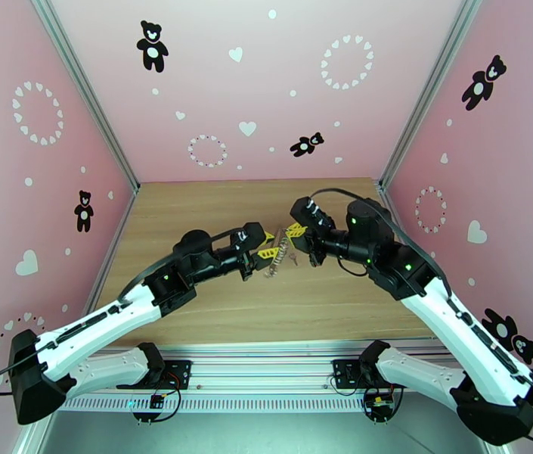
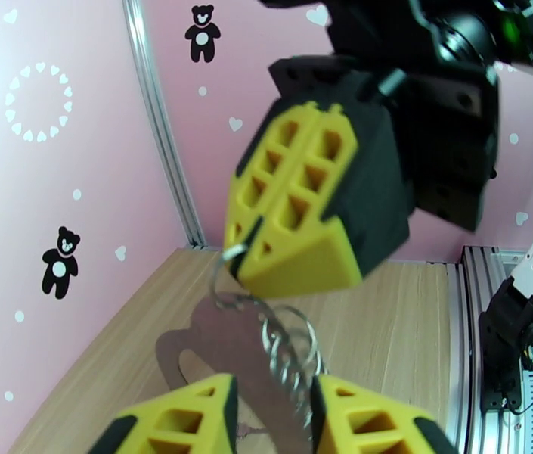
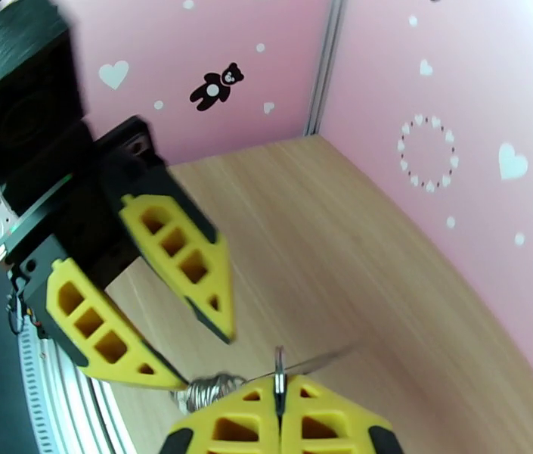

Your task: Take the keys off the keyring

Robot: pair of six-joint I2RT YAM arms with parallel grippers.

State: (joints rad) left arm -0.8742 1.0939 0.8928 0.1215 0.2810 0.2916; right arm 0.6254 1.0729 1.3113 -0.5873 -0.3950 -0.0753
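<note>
Right gripper (image 3: 280, 384): clenched on the keyring (image 3: 280, 362) rim — a thin hold.
Left gripper (image 3: 199, 359): fingers apart, grasping nothing.
Risk: loop twists free — drops.

keyring (image 1: 273, 265) over table (image 1: 213, 296) centre, between fingers (image 1: 268, 253)

Open table (image 1: 213, 315) all round; left arm (image 1: 190, 262) and right arm (image 1: 364, 236) tight beside the keyring (image 1: 272, 265).

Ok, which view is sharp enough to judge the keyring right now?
Left wrist: the keyring is soft but readable, hanging from the shut right tool, which is close and blurred. Right wrist: the left tool is smeared, the keyring a readable silver coil by its fingertip. Top external: sharp, evenly lit, but the keyring is tiny.
</note>
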